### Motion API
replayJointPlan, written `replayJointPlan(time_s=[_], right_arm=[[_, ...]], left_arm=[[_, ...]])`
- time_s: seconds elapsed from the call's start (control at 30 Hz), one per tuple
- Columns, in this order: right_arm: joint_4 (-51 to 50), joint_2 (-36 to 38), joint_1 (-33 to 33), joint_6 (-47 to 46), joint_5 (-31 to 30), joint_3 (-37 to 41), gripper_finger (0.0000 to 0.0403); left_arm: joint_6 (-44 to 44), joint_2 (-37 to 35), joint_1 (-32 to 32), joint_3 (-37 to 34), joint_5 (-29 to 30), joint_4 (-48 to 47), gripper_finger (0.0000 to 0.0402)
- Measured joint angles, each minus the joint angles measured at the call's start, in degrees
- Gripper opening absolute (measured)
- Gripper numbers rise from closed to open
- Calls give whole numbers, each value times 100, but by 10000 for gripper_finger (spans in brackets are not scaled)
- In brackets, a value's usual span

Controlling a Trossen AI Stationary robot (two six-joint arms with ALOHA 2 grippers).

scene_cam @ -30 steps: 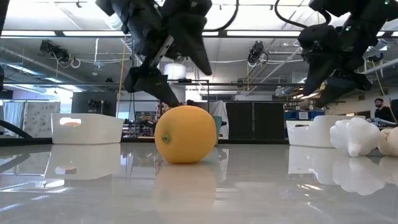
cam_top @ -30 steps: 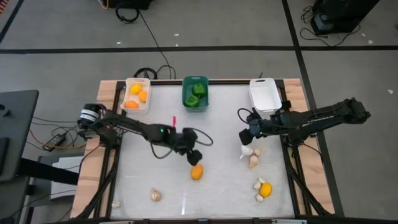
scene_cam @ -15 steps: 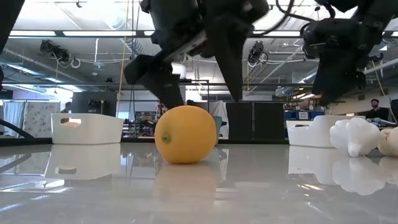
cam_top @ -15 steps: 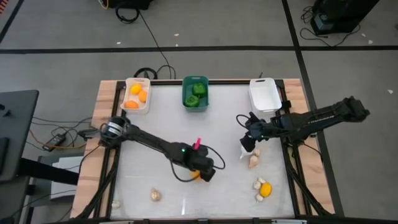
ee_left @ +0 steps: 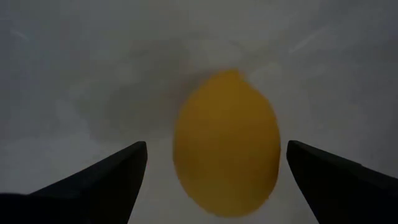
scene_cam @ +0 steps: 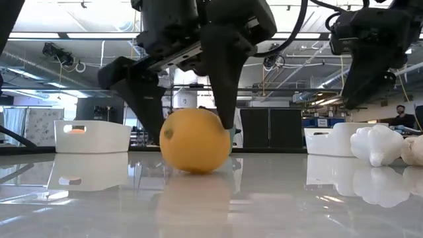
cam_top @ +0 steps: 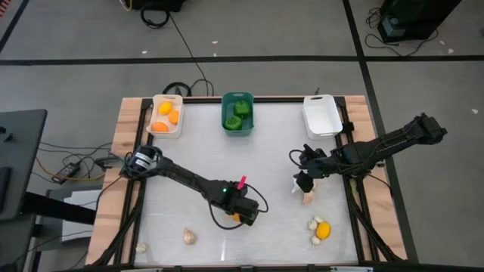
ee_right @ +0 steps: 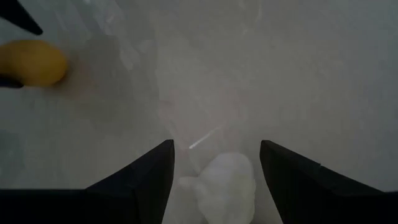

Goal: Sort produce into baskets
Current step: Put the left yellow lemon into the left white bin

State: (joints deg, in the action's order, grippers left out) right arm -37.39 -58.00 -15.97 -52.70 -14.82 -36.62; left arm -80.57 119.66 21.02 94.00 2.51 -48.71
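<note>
An orange round fruit [scene_cam: 193,141] sits on the white table, near its middle. My left gripper [ee_left: 216,148] points down over it, open, with one finger on each side of it. In the high view the gripper [cam_top: 242,211] hides most of the fruit. My right gripper [ee_right: 214,158] hangs open above a whitish garlic bulb [ee_right: 225,185] at the table's right, clear of it. A beige bulb [cam_top: 308,198] lies just nearer. Three baskets stand along the far edge: a white one with orange fruits [cam_top: 166,115], a teal one with green peppers [cam_top: 237,113] and a second white one [cam_top: 321,115]. My left gripper straddles the orange fruit from above, fingers pointing down. In the low view one fingertip [scene_cam: 227,119] overlaps the fruit's upper side [scene_cam: 218,125]. Whether it touches there I cannot tell. The fruit rests on the table.
A yellow fruit [cam_top: 323,230] with small bulbs beside it lies at the near right. Another bulb [cam_top: 189,236] lies at the near left, and one [cam_top: 141,247] sits by the near left corner. Bare table lies between the baskets and the arms.
My left gripper has moved toward the table's near edge and down, rolling its wrist, until its open fingers stand on both sides of the orange fruit. The fruit has rolled a little. My right gripper has shifted slightly toward the near edge, over the garlic bulb, and rolled.
</note>
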Motion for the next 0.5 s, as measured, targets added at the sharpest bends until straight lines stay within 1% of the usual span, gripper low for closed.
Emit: replayJointPlan(time_s=[0.2,0.37,0.5], right_arm=[[0,0,-19,-25,-198,0,248],[2,0,-15,-89,-264,0,248],[-4,0,-6,-113,-405,0,248]], left_arm=[[-72,0,62,-2,-66,-261,392],[-67,34,48,-55,-54,-260,392],[103,188,91,-59,-175,-522,391]])
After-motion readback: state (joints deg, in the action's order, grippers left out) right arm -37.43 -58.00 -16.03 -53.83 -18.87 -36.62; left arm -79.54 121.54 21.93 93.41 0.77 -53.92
